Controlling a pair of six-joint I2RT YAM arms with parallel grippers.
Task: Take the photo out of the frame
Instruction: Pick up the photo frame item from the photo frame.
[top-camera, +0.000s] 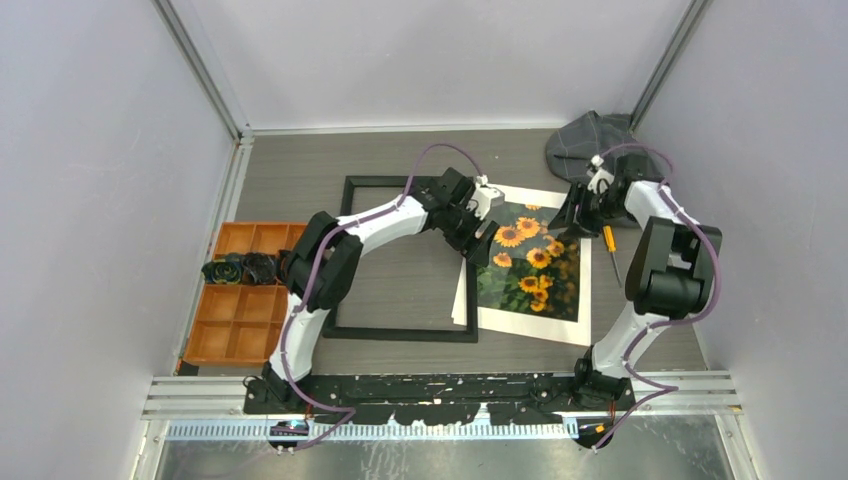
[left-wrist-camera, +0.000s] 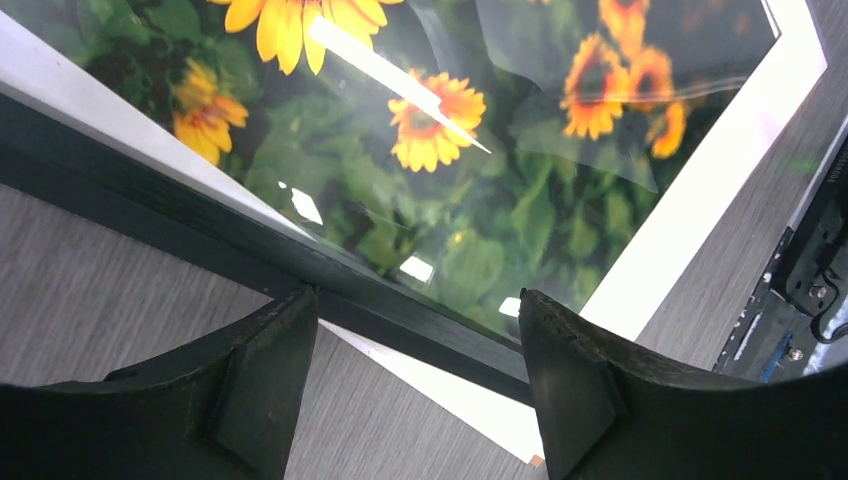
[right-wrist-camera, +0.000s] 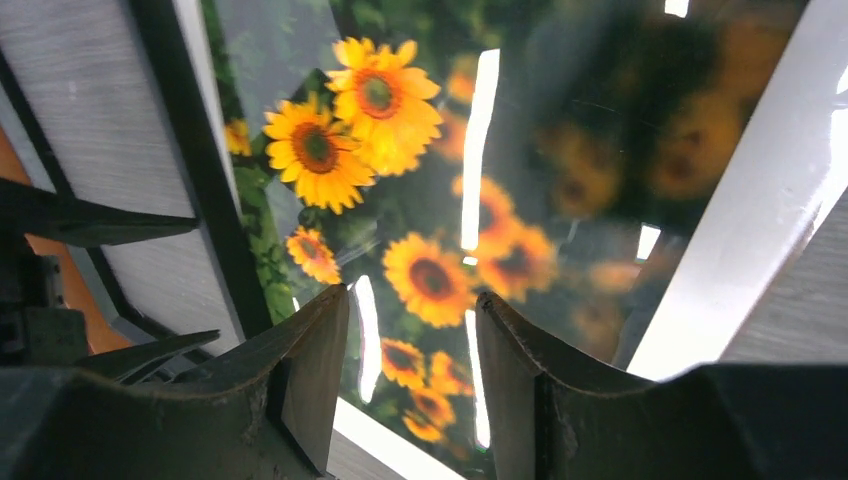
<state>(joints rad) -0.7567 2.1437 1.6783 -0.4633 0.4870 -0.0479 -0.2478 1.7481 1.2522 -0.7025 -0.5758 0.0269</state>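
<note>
Left gripper (left-wrist-camera: 415, 295) spread over frame (left-wrist-camera: 180, 225) edge; right gripper (right-wrist-camera: 412, 294) spread above photo (right-wrist-camera: 420, 200).

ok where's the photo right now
Top view: the photo lies flat right of centre, overlapping the frame's right side, with the orange-handled screwdriver just to its right.

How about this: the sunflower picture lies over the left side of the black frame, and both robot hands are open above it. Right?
Not quite. The top external view shows the photo lying under the right side of the frame, not the left. The left gripper and right gripper are indeed open above it.
</note>
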